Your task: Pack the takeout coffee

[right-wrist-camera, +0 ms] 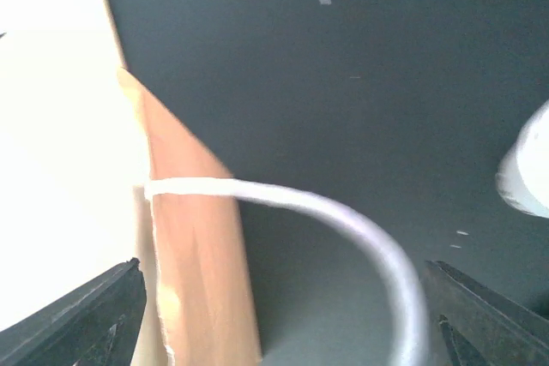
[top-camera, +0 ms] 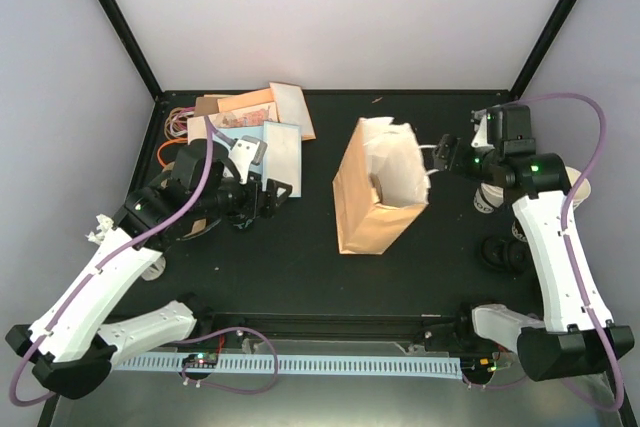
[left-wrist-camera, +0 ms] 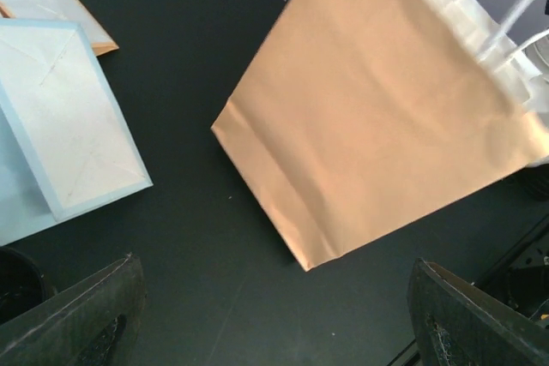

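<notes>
1. Top external view: the paper bag [top-camera: 375,187] sits mid-table, its white-lined mouth turned toward your right gripper [top-camera: 437,157]. No cup shows inside, though the deep end is hidden.
2. My read of the step: get hold of the bag's handle so the mouth stays open for the cup.
3. The envelopes [top-camera: 280,147] are piled at the far left, well apart from the bag, so ignore them.
4. The takeout coffee [top-camera: 484,199] is on the table right of the bag, partly hidden under your right arm. It is not packed yet.
5. The loose lids [top-camera: 497,252] lie nearer you than the cup. Don't confuse them with it.
6. In the right wrist view, the handle [right-wrist-camera: 292,199] loops between the wide-apart fingers and nothing is pinched. Centre the cord before you close, and stay off the bag's paper edge, which may tear.
7. Your left gripper [left-wrist-camera: 274,272] hovers by the bag's bottom corner, jaws wide and holding nothing. Use it to pin the bag if it slides.
</notes>
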Motion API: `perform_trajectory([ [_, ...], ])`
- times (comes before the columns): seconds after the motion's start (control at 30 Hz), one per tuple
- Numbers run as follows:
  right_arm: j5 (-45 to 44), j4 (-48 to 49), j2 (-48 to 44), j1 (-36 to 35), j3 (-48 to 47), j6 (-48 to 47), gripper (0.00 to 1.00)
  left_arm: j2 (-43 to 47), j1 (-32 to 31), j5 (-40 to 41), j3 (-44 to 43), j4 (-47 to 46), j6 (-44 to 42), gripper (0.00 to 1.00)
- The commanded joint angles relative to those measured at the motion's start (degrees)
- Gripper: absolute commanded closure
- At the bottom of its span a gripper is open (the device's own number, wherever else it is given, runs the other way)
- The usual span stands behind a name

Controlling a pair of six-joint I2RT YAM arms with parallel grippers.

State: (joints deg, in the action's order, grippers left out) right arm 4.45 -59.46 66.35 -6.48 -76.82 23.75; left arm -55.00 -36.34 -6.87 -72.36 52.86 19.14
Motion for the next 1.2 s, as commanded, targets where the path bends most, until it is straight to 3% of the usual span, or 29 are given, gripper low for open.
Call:
perform_trajectory([
  [0.0,11.59,0.71,0.09,-3.95,-3.26,-0.66,0.12,-1.03,0.34,-2.99,0.67,-4.31,0.01,0.14],
  [0.13,11.85,0.32,1.24,-8.14,-5.23,0.91,0.13,-1.79,0.36,-3.64,0.5,-5.56,0.63,0.14],
  [0.67,10.13,-4.33,2.59,-8.28,-13.91,-1.46,0.06,-6.51,0.31,-9.61,0.78,-11.78,4.26,0.14],
  [0.73,8.31,-5.55,3.05,-8.28,-15.88,-1.78,0.0,-6.97,0.39,-9.69,0.49,-11.99,4.31,0.14],
  [1.0,1.07,-10.43,5.98,-8.28,-23.64,-2.79,0.0,-7.98,0.3,-10.81,-0.13,-13.54,5.31,0.14],
  [1.17,-12.05,-13.34,7.57,-7.63,-27.11,-1.01,0.0,-7.5,0.31,-9.07,-0.42,-13.41,4.85,0.14],
])
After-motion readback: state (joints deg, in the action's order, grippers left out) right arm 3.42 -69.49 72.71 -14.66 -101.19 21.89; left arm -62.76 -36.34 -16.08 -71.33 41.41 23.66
